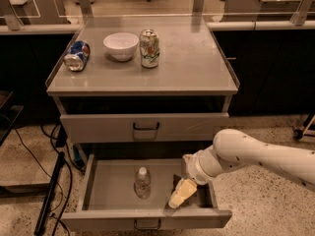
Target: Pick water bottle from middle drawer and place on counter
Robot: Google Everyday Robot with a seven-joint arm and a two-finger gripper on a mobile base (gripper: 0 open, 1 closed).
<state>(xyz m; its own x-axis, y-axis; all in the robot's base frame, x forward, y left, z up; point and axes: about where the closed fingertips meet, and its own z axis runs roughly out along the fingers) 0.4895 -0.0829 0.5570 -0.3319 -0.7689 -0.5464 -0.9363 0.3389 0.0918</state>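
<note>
The water bottle (142, 182), clear with a white cap, stands upright in the open middle drawer (106, 191), left of centre. My gripper (180, 194) hangs over the drawer's right part, about a bottle's width to the right of the bottle and apart from it. Its pale fingers (181, 192) point down toward the drawer's front. My white arm comes in from the right. The grey counter (192, 63) is the cabinet's top, above the closed upper drawer.
On the counter stand a white bowl (121, 45) and an upright green-and-white can (149, 48); a blue can (77, 56) lies on its side at the left. The closed upper drawer (145, 127) has a dark handle. Cables (51, 191) lie on the floor at the left.
</note>
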